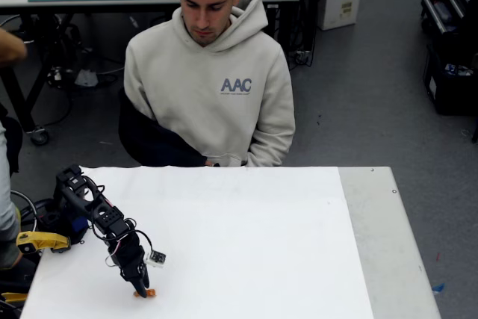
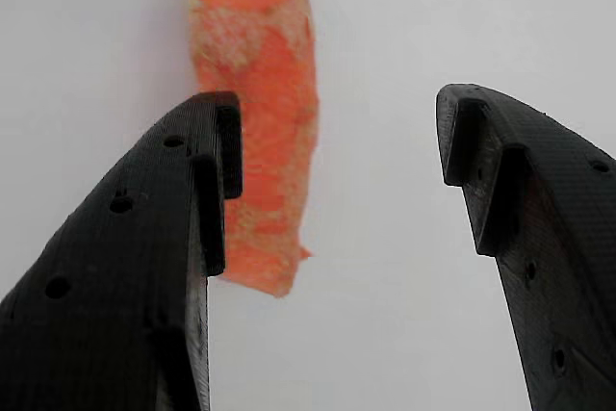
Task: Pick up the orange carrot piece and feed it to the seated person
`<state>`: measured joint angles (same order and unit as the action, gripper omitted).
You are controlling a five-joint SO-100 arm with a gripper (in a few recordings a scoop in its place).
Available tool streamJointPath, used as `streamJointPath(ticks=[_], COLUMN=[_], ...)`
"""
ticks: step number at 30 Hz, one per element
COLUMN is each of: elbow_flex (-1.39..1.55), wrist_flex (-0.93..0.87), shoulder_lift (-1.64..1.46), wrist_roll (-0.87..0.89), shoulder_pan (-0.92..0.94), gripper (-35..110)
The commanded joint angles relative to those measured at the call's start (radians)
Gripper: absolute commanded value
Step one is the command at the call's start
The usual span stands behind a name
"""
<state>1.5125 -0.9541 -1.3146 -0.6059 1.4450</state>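
I see my arm (image 1: 101, 218) reaching from its base at the table's left side in the fixed view, folded at the elbow and angled down toward the near edge; the wrist pitches steeply, so the gripper (image 1: 140, 287) points almost straight down with its tips at the surface; in the wrist view the gripper (image 2: 337, 151) stands parted, a wide gap between the two black fingers (image 2: 144, 267), nothing clamped between them.
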Motion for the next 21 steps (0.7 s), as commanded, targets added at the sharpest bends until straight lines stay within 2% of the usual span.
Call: streamJointPath(ticks=[1, 21], elbow_flex=[0.012, 0.097], wrist_flex=[0.003, 0.017], shoulder_lift=[-0.061, -0.044], wrist_roll=[-0.008, -0.008], shoulder_pan=[0.008, 0.017], gripper=[15, 15])
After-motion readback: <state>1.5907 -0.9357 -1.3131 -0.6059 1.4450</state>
